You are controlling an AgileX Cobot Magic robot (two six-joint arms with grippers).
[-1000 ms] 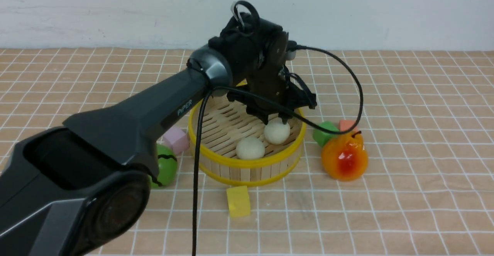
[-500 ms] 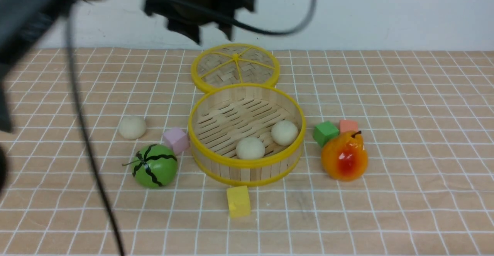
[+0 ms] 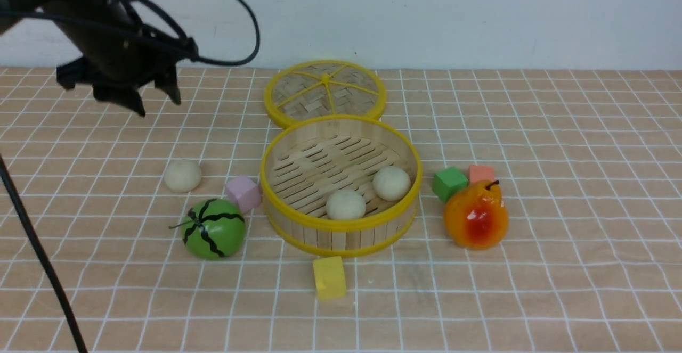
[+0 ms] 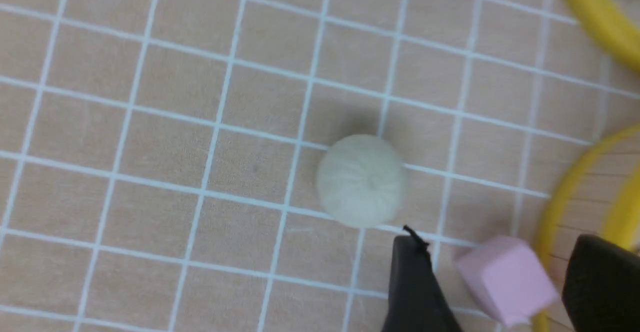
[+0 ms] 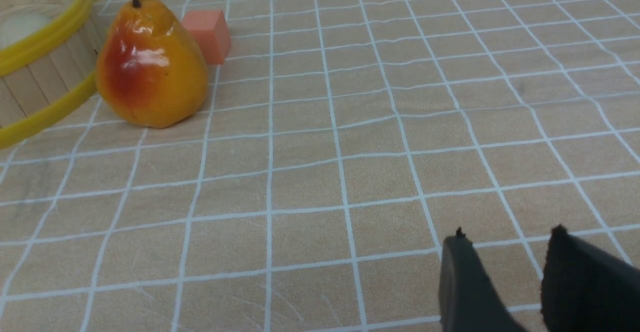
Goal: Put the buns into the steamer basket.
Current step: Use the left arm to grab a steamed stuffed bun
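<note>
Bun left of steamer basket: probably light, soft; best gripped gently across middle. Left pincer open, empty.

So you've got a tan surface under a grid of thin white lines. Your steamer basket is pale bamboo with bright yellow rims and dark slits striping its floor, and the woven disc has a greyish-tan weave with yellow spokes and a yellow edge. All three of your buns are plain off-white. Your watermelon ball is green with wavy black stripes, and the pear goes glossy orange with a red blush and a dark stem. For cubes you're looking at lilac, yellow, green and salmon pink. Your left pincer is black.
</note>
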